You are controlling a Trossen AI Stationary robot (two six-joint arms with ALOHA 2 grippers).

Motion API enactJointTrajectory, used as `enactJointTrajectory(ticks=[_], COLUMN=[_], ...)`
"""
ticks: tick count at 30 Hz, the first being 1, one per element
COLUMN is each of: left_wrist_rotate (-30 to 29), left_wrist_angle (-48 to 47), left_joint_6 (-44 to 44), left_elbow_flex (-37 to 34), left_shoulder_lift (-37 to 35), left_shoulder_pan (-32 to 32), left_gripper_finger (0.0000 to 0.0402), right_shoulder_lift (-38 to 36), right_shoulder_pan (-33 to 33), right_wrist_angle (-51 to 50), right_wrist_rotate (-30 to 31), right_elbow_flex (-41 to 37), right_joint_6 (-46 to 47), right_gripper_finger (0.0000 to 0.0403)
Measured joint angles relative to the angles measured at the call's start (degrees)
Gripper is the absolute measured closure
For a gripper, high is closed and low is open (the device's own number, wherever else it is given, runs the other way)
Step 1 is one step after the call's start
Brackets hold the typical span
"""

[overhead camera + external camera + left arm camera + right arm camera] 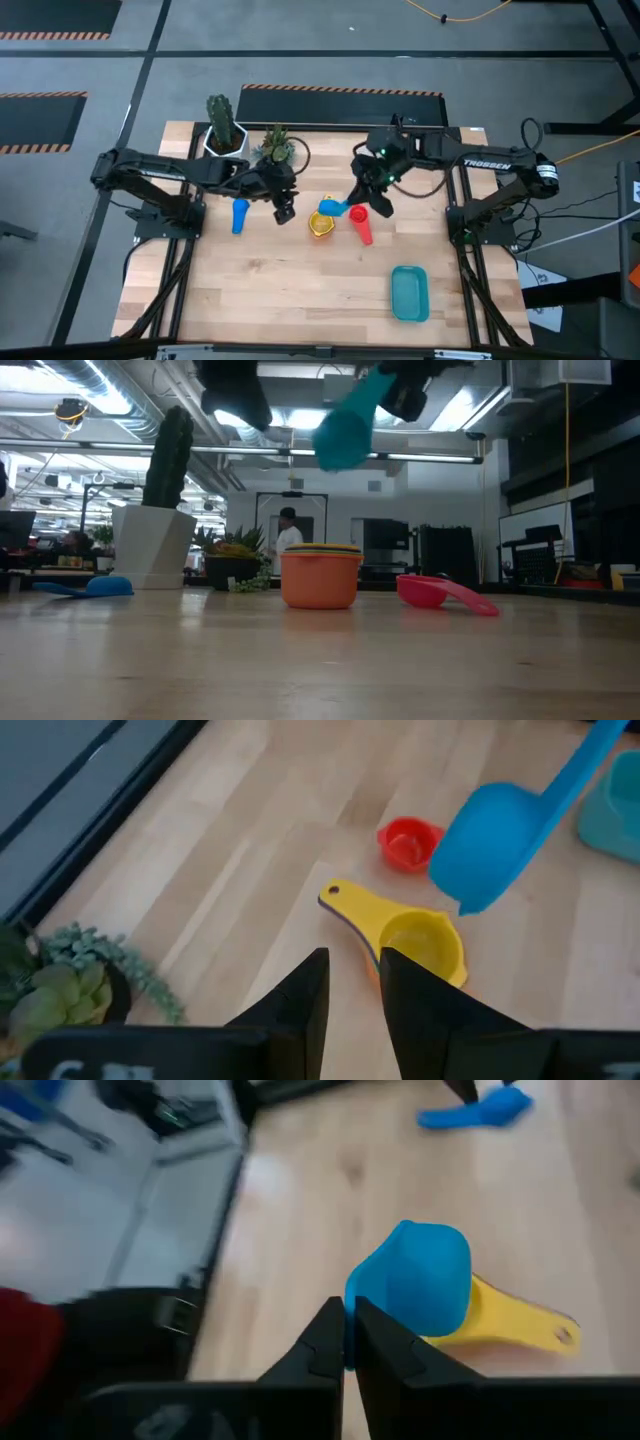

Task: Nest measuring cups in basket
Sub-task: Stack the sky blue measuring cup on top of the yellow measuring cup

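A: Cups first, left to right, please.

B: The dark blue cup [239, 214] lies on the table at nine o'clock from the stack, well apart. The yellow cup [320, 225] sits nested on an orange cup [320, 578] at centre. The light blue cup [335, 207] hangs in the air at twelve o'clock from that stack, above it. The red cup [359, 223] sits open side up, tipped onto its handle, at three o'clock, just beside.

A: And the arms?

B: The left gripper [284, 210] reaches in from the left, wrist bent down, between the dark blue cup and the stack; its fingers [305, 1000] are a little apart, holding nothing. The right gripper [357, 196] angles down from the right, fingers [312, 1355] pinching the light blue cup's handle.

A: The basket?

B: The basket [409, 293] sits at five o'clock, well apart.
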Motion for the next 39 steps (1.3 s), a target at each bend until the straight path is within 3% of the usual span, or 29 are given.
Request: enactJointTrajectory(ticks=[9,17,29,39], left_wrist_rotate=[-1.42,-1.67,-1.67,-1.61], left_wrist_angle=[-0.08,0.00,0.04,0.04], left_joint_6=[-0.03,-0.09,-0.13,-0.11], left_elbow_flex=[0.00,0.00,0.00,0.00], left_shoulder_lift=[-1.07,-0.75,-0.75,-0.75], left_shoulder_pan=[-3.57,-3.95,-3.95,-3.95], left_gripper_finger=[0.0317,0.0317,0.0317,0.0317], right_shoulder_lift=[6.95,15.26,20.18,23.86], right_shoulder_pan=[-4.09,-5.98,-11.42,-12.27], right_wrist_angle=[5.24,7.23,7.26,7.62], right_wrist_rotate=[-17.84,-25.25,-29.70,-31.46], right_elbow_flex=[-0.21,-0.25,-0.28,-0.28], right_joint_6=[3.11,1.61,-0.33,-0.25], right_gripper_finger=[0.0385,0.0385,0.0385,0.0385])
